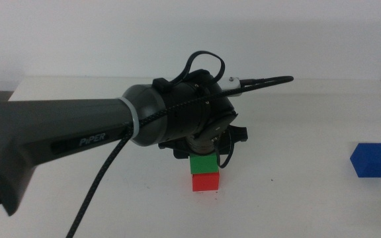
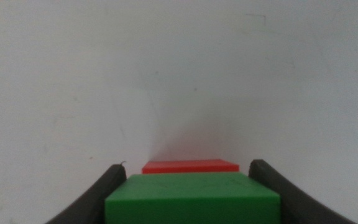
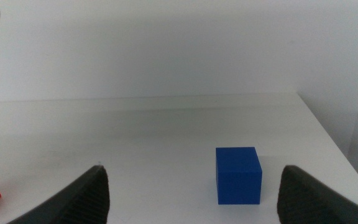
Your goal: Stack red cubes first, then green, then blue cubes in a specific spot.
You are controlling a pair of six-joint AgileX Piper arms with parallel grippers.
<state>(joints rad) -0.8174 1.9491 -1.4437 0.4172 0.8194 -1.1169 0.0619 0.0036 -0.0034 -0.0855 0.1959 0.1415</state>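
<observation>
Left gripper (image 2: 188, 186) brackets the green cube (image 1: 204, 164) atop the red cube (image 1: 206, 180) mid-table, seemingly clamping it, while the right gripper (image 3: 191, 193) waits spread toward the blue cube (image 3: 238, 175) well right.

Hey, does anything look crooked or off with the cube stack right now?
Nothing stands out. The green cube sits squarely on the red cube between the left gripper's jaws; the blue cube waits apart, upright.
</observation>
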